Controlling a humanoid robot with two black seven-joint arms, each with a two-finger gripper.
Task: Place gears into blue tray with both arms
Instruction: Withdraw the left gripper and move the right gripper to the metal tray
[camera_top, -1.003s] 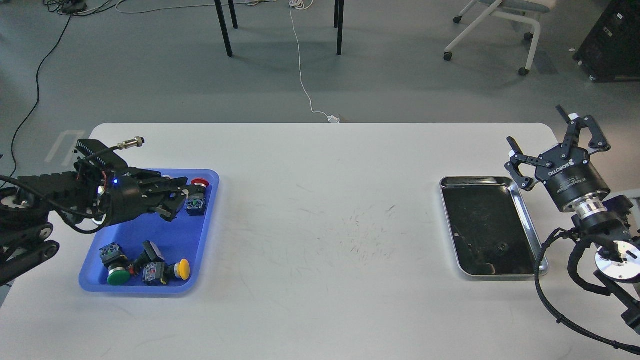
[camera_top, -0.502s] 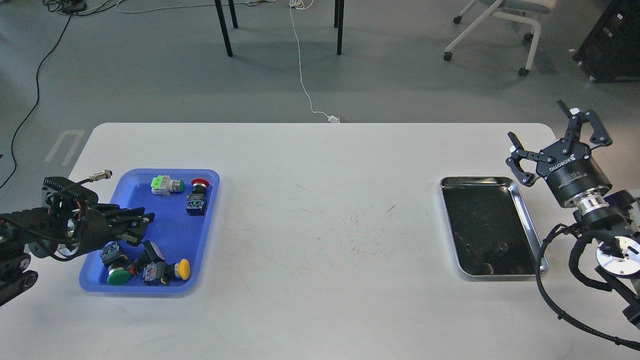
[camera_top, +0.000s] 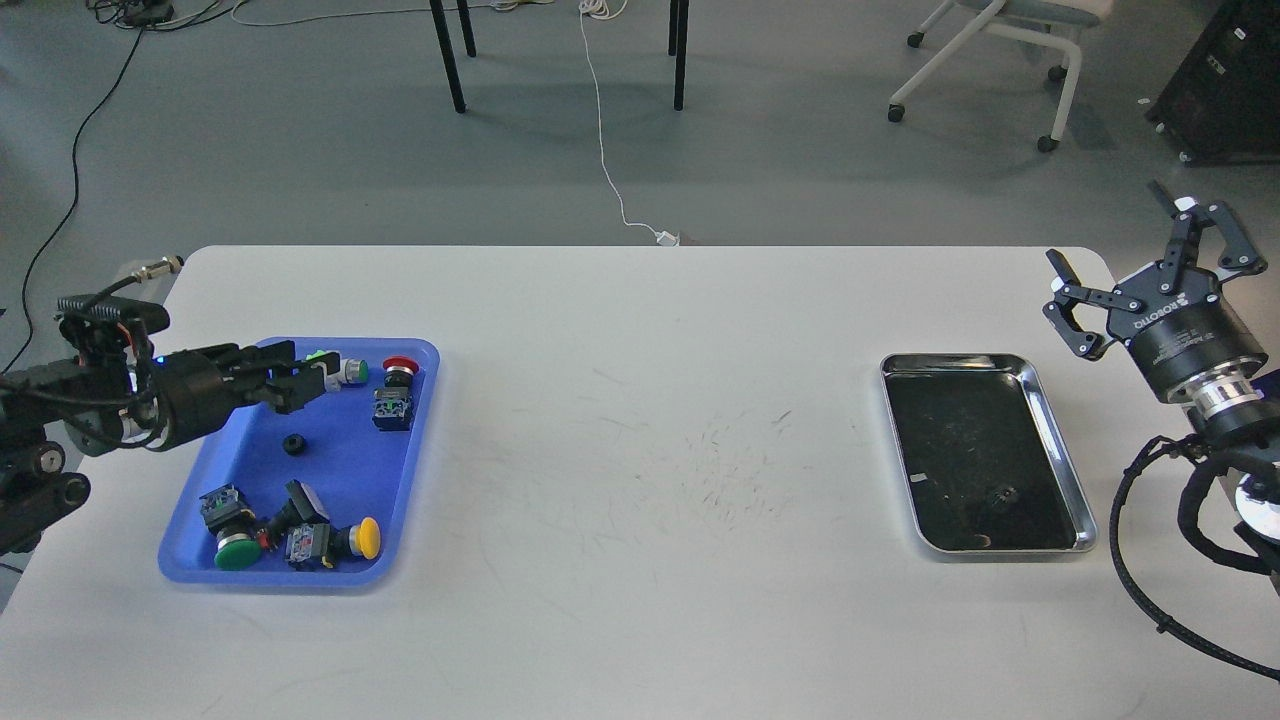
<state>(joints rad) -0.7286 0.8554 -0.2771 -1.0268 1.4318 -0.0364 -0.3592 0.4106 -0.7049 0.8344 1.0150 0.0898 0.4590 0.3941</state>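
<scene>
Left of the table, the left gripper (camera_top: 290, 385) reaches in over the far left part of the blue tray (camera_top: 405, 500), its matte black fingers lying close together and pointing toward the switches at the tray's far end; whether anything sits between them cannot be told at this size. Below it a gear (camera_top: 293, 445), a small black ring with a centre hole, lies flat on the smooth blue plastic floor, apart from the gripper and clear of the switches. The tray is a rounded-corner rectangle with a raised rim.

Around the gear are chunky push-button switches: a red-capped switch (camera_top: 400, 368) with a dark blocky body (camera_top: 388, 409) near the far right corner, a pale green switch (camera_top: 340, 368) just beside the fingertips, and at the near end a green-capped switch (camera_top: 232, 552), a yellow-capped switch (camera_top: 366, 538) and a black boxy switch (camera_top: 302, 500) crowded together.

Far to the right, the right gripper (camera_top: 1125, 245) hangs above the table's edge with its two linked black fingers spread wide and empty, a silver ring at its wrist. Near it lies a shiny steel tray (camera_top: 1060, 440), its dark inside scuffed, with another gear (camera_top: 1003, 493) showing dimly near the front. The white table (camera_top: 650, 560) bears fine dark scratches at its centre.
</scene>
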